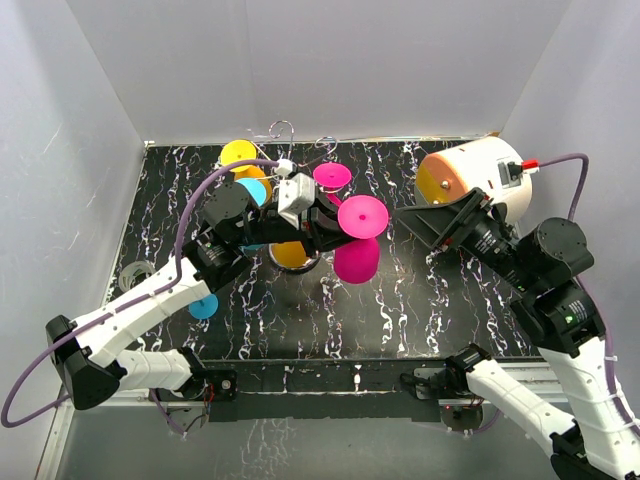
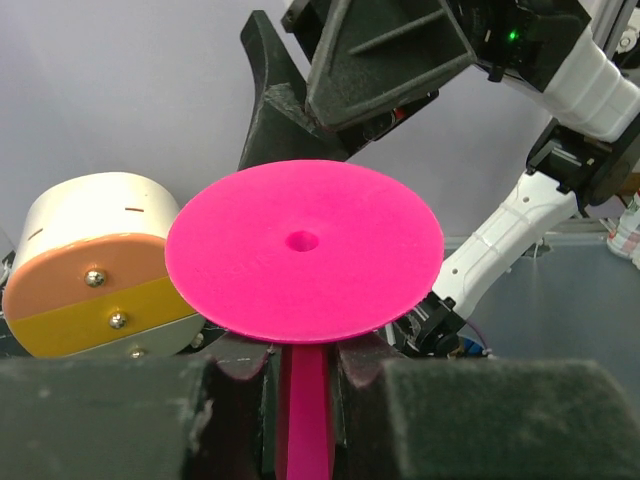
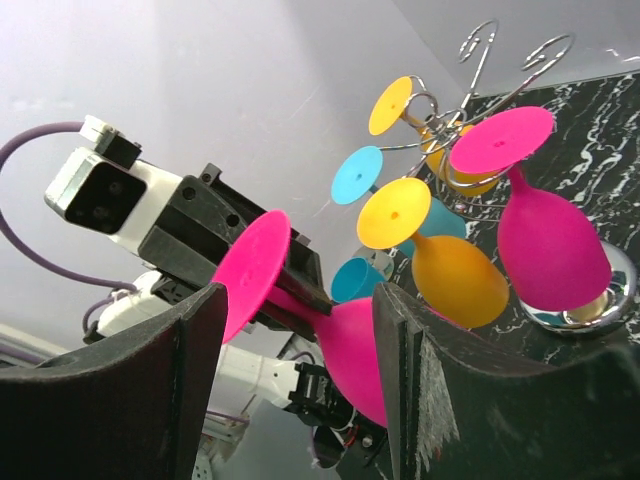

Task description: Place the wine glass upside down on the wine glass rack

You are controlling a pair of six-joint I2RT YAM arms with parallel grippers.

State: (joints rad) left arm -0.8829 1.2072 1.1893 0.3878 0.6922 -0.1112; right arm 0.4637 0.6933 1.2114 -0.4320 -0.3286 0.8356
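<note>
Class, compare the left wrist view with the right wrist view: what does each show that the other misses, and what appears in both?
Only the left wrist view shows the white-and-orange cylinder and the right arm. Only the right wrist view shows the wire rack and the hanging glasses on it. Both show the pink wine glass, gripped by its stem in the left gripper.

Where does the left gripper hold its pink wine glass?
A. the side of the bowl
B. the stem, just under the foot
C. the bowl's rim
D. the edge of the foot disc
B: the left wrist view shows the left gripper shut on the stem of the pink wine glass, just beneath its round foot.
</note>
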